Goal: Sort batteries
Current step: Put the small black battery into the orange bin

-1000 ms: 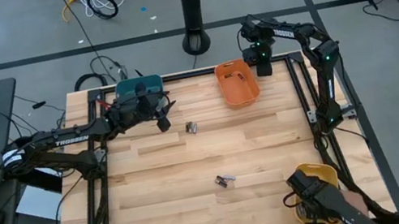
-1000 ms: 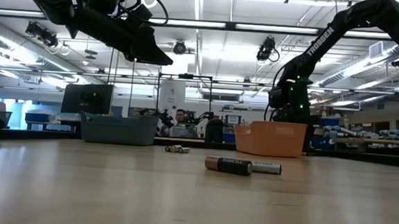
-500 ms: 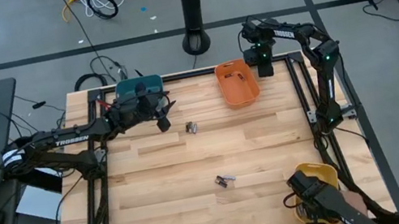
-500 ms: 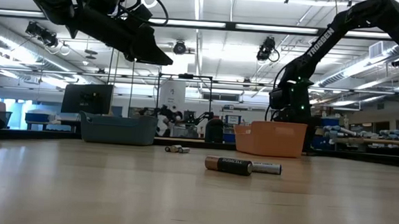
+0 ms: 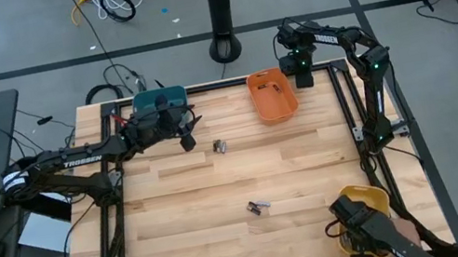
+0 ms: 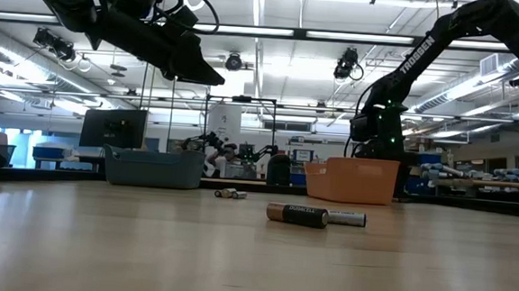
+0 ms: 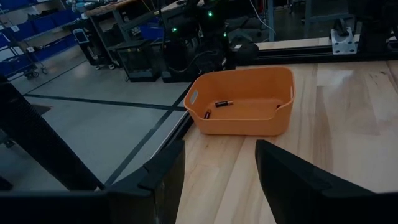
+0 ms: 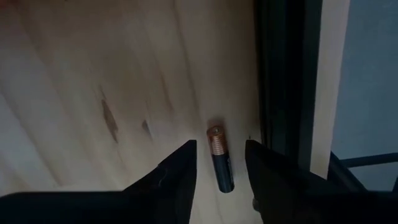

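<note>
Batteries [image 5: 258,206] lie at lower centre of the overhead frame, two more [image 5: 221,147] mid-table, left gripper [image 5: 186,142] beside the teal bin [image 5: 149,102]. Left wrist view: fingers [image 7: 283,177] apart, orange bin [image 7: 244,110] holding batteries. Right wrist view: fingers [image 8: 177,171] apart around a battery [image 8: 219,158] by the table's rail [image 8: 283,74].

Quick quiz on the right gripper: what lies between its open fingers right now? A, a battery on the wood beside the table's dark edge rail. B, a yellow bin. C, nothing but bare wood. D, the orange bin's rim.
A: in the right wrist view a copper-topped battery lies on the wood between the open fingers of the right gripper, beside the dark edge rail.
</note>
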`<action>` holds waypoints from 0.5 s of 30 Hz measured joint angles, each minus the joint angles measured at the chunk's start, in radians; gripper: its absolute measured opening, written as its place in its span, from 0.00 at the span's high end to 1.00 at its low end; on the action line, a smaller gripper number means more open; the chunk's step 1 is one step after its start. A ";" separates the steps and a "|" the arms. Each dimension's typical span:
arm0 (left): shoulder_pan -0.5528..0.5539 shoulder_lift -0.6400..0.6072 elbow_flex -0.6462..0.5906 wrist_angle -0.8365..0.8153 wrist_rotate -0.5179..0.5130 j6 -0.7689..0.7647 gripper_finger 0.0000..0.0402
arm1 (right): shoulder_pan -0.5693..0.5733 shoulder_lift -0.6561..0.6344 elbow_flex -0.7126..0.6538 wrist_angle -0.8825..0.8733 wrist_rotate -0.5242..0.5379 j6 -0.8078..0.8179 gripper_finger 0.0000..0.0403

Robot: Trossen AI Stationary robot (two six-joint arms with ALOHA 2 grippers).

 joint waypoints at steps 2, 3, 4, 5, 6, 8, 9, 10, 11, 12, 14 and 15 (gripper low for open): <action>0.000 0.000 0.000 0.000 0.000 0.000 0.50 | -0.001 0.000 -0.005 0.012 0.000 0.000 0.62; 0.000 0.000 0.000 0.000 0.000 0.000 0.50 | -0.001 0.000 -0.009 0.016 0.000 0.000 0.62; 0.000 0.000 0.000 0.000 0.000 0.000 0.50 | -0.001 0.000 -0.013 0.016 -0.001 -0.003 0.62; 0.000 0.000 0.000 0.000 0.000 0.000 0.50 | -0.001 0.000 -0.018 0.020 -0.002 -0.007 0.62; 0.000 0.000 0.000 0.000 0.000 0.000 0.50 | -0.002 0.000 -0.023 0.023 -0.004 -0.012 0.62; 0.000 0.000 0.000 0.000 0.000 0.000 0.50 | -0.001 0.001 -0.033 0.032 0.000 -0.019 0.62; 0.000 0.000 0.000 0.000 0.000 0.000 0.50 | -0.001 0.001 -0.037 0.037 0.006 -0.021 0.62; 0.000 0.000 0.000 0.000 0.000 0.000 0.50 | -0.001 0.001 -0.038 0.039 0.011 -0.024 0.62; 0.000 0.000 0.000 0.000 0.000 0.000 0.50 | -0.001 0.001 -0.039 0.042 0.017 -0.026 0.62; 0.000 0.000 0.000 0.000 0.000 0.000 0.50 | -0.001 0.001 -0.039 0.044 0.021 -0.026 0.62; 0.000 0.000 0.000 0.000 0.000 0.000 0.50 | -0.001 0.001 -0.039 0.043 0.021 -0.026 0.63; 0.000 0.000 0.000 0.000 0.000 0.000 0.50 | -0.001 0.001 -0.039 0.043 0.022 -0.027 0.64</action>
